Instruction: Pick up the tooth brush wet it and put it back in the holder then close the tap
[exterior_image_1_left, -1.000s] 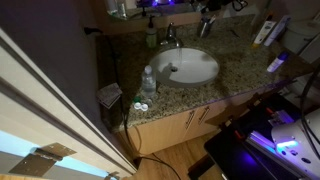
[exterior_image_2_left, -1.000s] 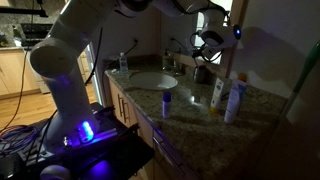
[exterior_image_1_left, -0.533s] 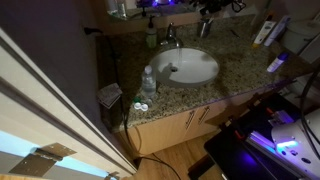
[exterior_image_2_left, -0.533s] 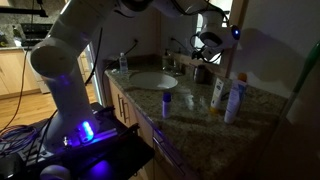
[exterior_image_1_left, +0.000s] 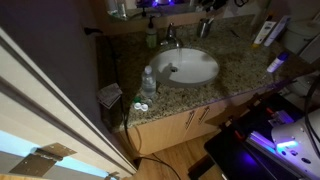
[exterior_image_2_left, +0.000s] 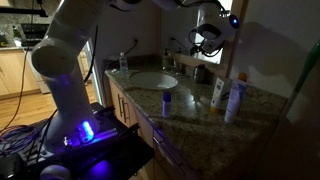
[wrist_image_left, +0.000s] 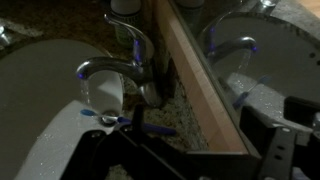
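1. The tool (exterior_image_2_left: 205, 42) has risen a little since half a second ago. It hangs above the holder (exterior_image_2_left: 203, 72), apart from it. I cannot tell whether it is spread or pinching something.
2. The holder stands unmoved at the back of the table (exterior_image_2_left: 190, 105), near the tap (exterior_image_2_left: 178, 64).
3. In the wrist view a thin blue stick (wrist_image_left: 130, 122) crosses below the tap's spout. It is the tooth brush.

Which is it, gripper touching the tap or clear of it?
Apart. In an exterior view the gripper hangs up and to one side of the tap, with open space between them.
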